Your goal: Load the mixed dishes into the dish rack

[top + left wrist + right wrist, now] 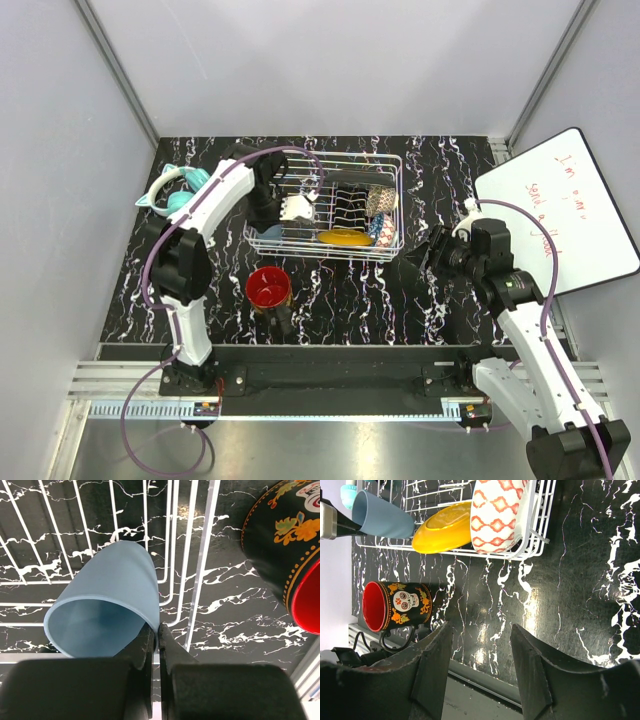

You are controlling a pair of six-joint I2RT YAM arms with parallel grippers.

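Cup (105, 595) looks light, slick and thin-walled; we'd pinch the rim at 5 o'clock. Left gripper (159, 636) is closed there, hold unclear. Right gripper (480, 630) gapes, empty.

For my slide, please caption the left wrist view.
Left gripper pinches the rim of the light blue cup in the dish rack.

left gripper (160, 630): jaws closed, arm stretched forward | right gripper (480, 627): jaws apart, arm bent

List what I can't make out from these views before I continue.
- Left wrist: whether the left gripper, shut, pinches the light blue cup; its own fingers cover the contact.
- Left wrist: dark mug cut off by the right edge.
- Right wrist: red-and-white lattice bowl cut off by the top edge.
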